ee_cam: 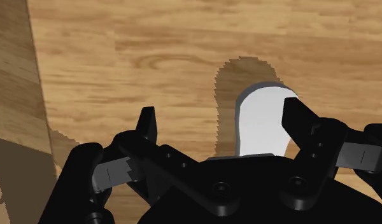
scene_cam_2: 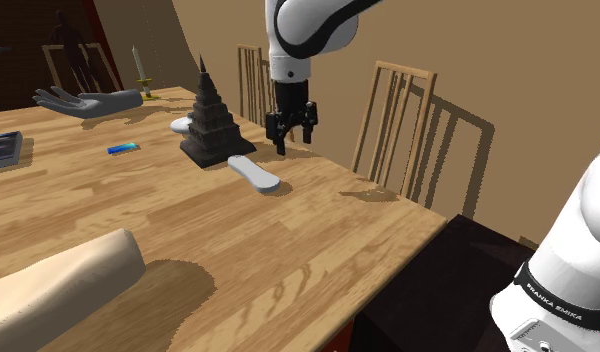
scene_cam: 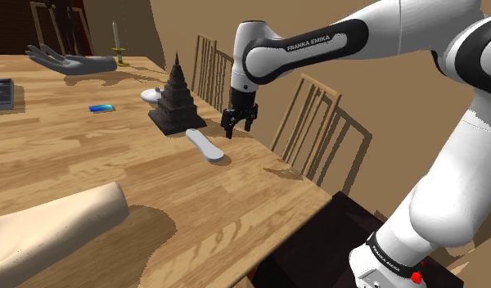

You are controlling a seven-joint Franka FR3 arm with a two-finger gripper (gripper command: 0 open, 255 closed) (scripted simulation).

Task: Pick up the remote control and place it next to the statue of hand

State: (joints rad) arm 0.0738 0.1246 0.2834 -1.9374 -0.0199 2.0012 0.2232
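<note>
None of the task looks done: by the shoulder view my open gripper (scene_cam: 238, 123) hangs near the white remote control (scene_cam: 204, 146) lying on the table (scene_cam: 236, 213), well apart from the hand statue (scene_cam: 68, 60); the second exterior view shows the table's edge and chairs (scene_cam_2: 398, 120) close behind me; the wrist view shows the remote by one finger (ee_cam: 298, 119), unheld.

White letters reading FRANKA EMIKA run along the dark band (scene_cam: 313, 45) on the arm's upper link in the shoulder view. In the second exterior view the same words stand on the dark ring (scene_cam_2: 556, 298) at the arm's base.
</note>
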